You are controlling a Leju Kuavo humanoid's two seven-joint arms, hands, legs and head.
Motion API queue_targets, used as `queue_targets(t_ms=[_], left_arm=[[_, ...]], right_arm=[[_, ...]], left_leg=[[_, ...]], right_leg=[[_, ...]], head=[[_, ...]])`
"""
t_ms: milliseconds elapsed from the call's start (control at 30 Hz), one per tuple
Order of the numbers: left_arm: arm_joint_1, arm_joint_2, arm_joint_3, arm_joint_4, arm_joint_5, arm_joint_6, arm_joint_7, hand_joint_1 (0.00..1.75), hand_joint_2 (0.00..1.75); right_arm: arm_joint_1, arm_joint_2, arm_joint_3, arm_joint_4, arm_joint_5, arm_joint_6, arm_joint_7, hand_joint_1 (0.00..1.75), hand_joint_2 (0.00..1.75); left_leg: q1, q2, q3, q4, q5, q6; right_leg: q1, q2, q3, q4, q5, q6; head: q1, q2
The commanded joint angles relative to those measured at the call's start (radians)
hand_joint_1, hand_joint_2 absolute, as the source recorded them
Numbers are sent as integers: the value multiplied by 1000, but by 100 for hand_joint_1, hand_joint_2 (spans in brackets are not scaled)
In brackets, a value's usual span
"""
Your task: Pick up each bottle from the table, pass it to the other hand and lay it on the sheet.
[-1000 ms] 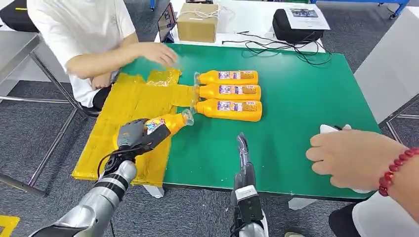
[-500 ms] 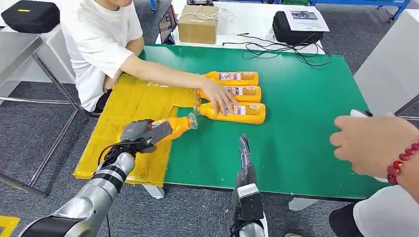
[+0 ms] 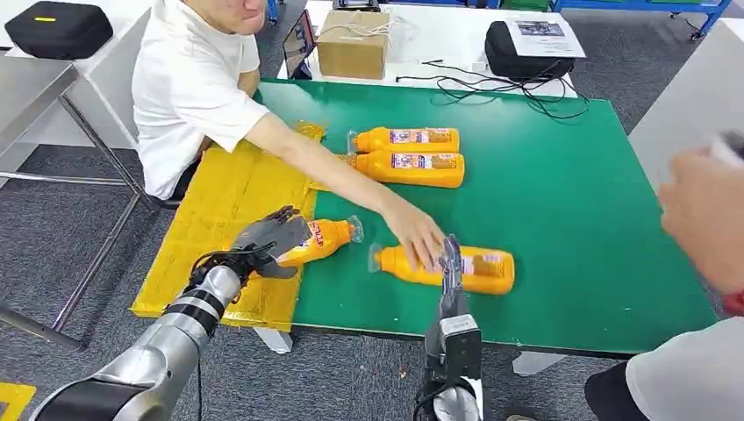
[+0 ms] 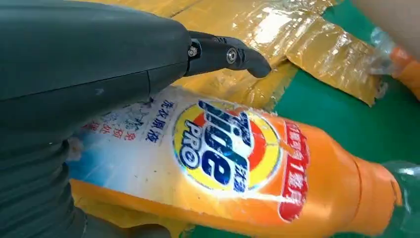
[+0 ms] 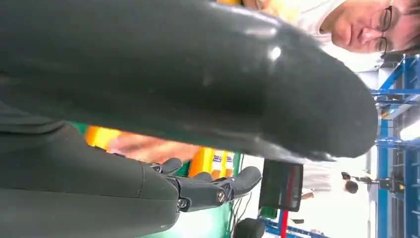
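The orange plastic bottle (image 3: pixel 320 239) under the dark grey left hand (image 3: pixel 272 239) carries a white, blue, yellow and red label and a clear cap. Beneath the hand lies a crinkled yellow sheet (image 3: pixel 219 219); beside it, the green table top (image 3: pixel 561 175).

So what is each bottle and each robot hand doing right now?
Bottle by the sheet: lying down, half on the sheet, left hand on it.
Front bottle: lying on the green table, a person's hand on it.
Two back bottles: lying side by side, untouched.
Left hand: fingers spread over its bottle.
Right hand: empty, raised by the front bottle.
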State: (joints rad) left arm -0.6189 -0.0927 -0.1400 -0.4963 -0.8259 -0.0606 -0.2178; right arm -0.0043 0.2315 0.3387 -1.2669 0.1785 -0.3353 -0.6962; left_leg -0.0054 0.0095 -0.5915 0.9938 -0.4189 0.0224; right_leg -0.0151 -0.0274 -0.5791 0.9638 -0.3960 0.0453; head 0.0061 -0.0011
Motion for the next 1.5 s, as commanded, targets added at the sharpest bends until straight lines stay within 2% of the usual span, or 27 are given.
queue_targets(t_ms=[33, 133, 167, 200, 300, 400, 467, 500, 567, 600, 633, 700, 733, 800, 900, 933, 967, 1000, 1033, 1100, 1133, 1233, 1400, 1500], left_arm=[[24, -16, -14, -22, 204, -91, -127, 0, 0], [141, -33, 4, -241, 431, -144, -234, 0, 0], [185, -37, -9, -329, 493, -151, -224, 0, 0], [242, -56, -2, -461, 599, -133, -238, 0, 175], [335, -78, -32, -718, 791, -73, -257, 0, 175], [342, -76, -40, -741, 797, -67, -241, 0, 175], [332, -52, -66, -744, 904, -106, -232, 0, 175], [344, -55, -70, -797, 916, -93, -314, 0, 175], [384, -46, -99, -924, 960, -109, -330, 0, 175], [403, -41, -113, -988, 972, -115, -332, 0, 175], [418, -40, -121, -1031, 987, -110, -329, 0, 175], [446, -39, -134, -1093, 1027, -99, -313, 0, 175], [465, -45, -135, -1116, 1030, -73, -312, 0, 175], [544, -56, -153, -1163, 1076, -51, -264, 0, 175], [591, -52, -182, -1177, 1057, -24, -274, 0, 175], [598, -48, -188, -1174, 1030, -3, -274, 0, 175], [633, -53, -208, -1182, 970, 55, -288, 0, 175], [666, -54, -231, -1194, 833, 137, -330, 0, 175], [707, -55, -263, -1204, 787, 172, -357, 0, 175], [757, -41, -330, -1191, 791, 179, -369, 0, 175], [775, -42, -340, -1176, 814, 187, -356, 0, 175], [777, -27, -353, -1161, 818, 203, -361, 0, 175], [758, -32, -333, -1140, 770, 264, -359, 0, 175], [726, -40, -342, -1113, 773, 241, -343, 0, 175]], right_arm=[[-49, -7, -27, 52, 22, 2, -2, 0, 0], [-25, -13, -33, 50, 24, 2, -2, 0, 0], [-14, -17, -30, 43, 23, -3, -2, 0, 0], [-2, -25, -22, 30, 25, -22, -2, 0, 0], [4, -41, 12, 15, 36, -53, -2, 0, 0], [4, -41, 14, 16, 35, -56, -2, 0, 0], [-3, -59, 41, 10, 59, -101, -2, 0, 0], [-4, -64, 50, 8, 44, -103, -2, 0, 0], [-9, -81, 78, 2, 63, -140, -2, 0, 0], [-11, -92, 92, 0, 72, -162, -2, 0, 175], [-13, -103, 103, 7, 102, -190, -2, 0, 175], [-23, -131, 102, 74, 320, -312, 12, 0, 175], [-28, -150, 89, 95, 438, -354, 68, 0, 175], [-40, -227, 44, 139, 768, -363, 312, 0, 175], [-36, -248, 20, 138, 757, -353, 293, 0, 175], [-32, -243, -10, 134, 822, -363, 335, 0, 175], [-17, -237, -52, 119, 917, -363, 391, 0, 175], [4, -244, -111, 66, 1135, -363, 491, 0, 175], [31, -270, -143, -41, 1293, -363, 519, 0, 175], [37, -277, -217, -39, 1229, -363, 452, 0, 175], [15, -301, -226, 26, 1283, -363, 502, 0, 175], [-20, -332, -206, 88, 1258, -362, 524, 0, 175], [-158, -358, -124, 277, 1232, -264, 588, 0, 175], [-272, -328, -80, 429, 1165, -210, 557, 0, 175]], left_leg=[[1, 1, 1, 0, -1, -2], [1, 0, 2, -1, -1, -1], [0, 1, 2, -1, -1, -1], [1, 1, 3, -1, -2, -2], [1, 3, -3, 1, -1, -1], [1, 3, -5, 2, -3, -2], [0, 4, -9, 0, -1, -1], [1, 4, -7, 1, -3, -2], [1, 4, -9, 1, -2, -1], [2, 5, -9, 2, -3, -2], [2, 5, -10, 2, -3, -1], [2, 5, -9, 2, -3, -1], [1, 4, -9, 0, -2, -1], [1, 4, -8, 0, -2, -1], [1, 4, -5, -2, -3, -1], [0, 3, -7, -1, -3, -1], [0, 2, -7, 0, -3, -1], [1, 2, -6, 0, -4, -1], [0, 1, -8, 0, -4, -1], [-2, 2, -10, -1, -3, 0], [-3, 2, -9, -1, -3, 0], [-1, 2, -6, -1, -4, 0], [-1, 7, -7, 0, -5, 0], [-1, 7, -7, -1, -4, 0]], right_leg=[[1, 3, 1, 0, 0, -2], [1, 2, 2, -1, -1, -1], [0, 2, 1, -1, 0, -1], [1, 4, 2, -2, -1, -1], [1, 3, -4, -1, -1, -1], [1, 4, -7, 1, -2, -1], [1, 4, -10, 0, 0, -1], [1, 5, -8, 0, -2, -2], [1, 4, -11, 0, -1, -1], [2, 6, -10, 1, -1, -2], [2, 6, -12, 1, -1, -1], [2, 6, -11, 0, -1, -1], [2, 4, -10, -1, 0, -1], [2, 5, -9, -2, 0, -1], [1, 6, -6, -3, -1, -1], [0, 4, -8, -2, -1, 0], [0, 4, -8, -2, -2, -1], [1, 4, -6, -1, -2, -1], [0, 4, -8, -1, -2, -1], [-1, 3, -11, -1, -2, 0], [-2, 3, -10, -1, -1, 0], [-1, 3, -7, -3, -2, 0], [0, 9, -8, -2, -1, 0], [0, 9, -10, -2, 1, -1]], head=[[0, 0], [0, 0], [0, 0], [0, 0], [0, 0], [0, 0], [0, 0], [0, 0], [0, 0], [0, 0], [0, 0], [0, 0], [0, 0], [0, 0], [-1, 0], [0, 0], [0, 0], [0, 0], [0, 0], [0, 0], [-1, 0], [0, 0], [0, 0], [0, 0]])
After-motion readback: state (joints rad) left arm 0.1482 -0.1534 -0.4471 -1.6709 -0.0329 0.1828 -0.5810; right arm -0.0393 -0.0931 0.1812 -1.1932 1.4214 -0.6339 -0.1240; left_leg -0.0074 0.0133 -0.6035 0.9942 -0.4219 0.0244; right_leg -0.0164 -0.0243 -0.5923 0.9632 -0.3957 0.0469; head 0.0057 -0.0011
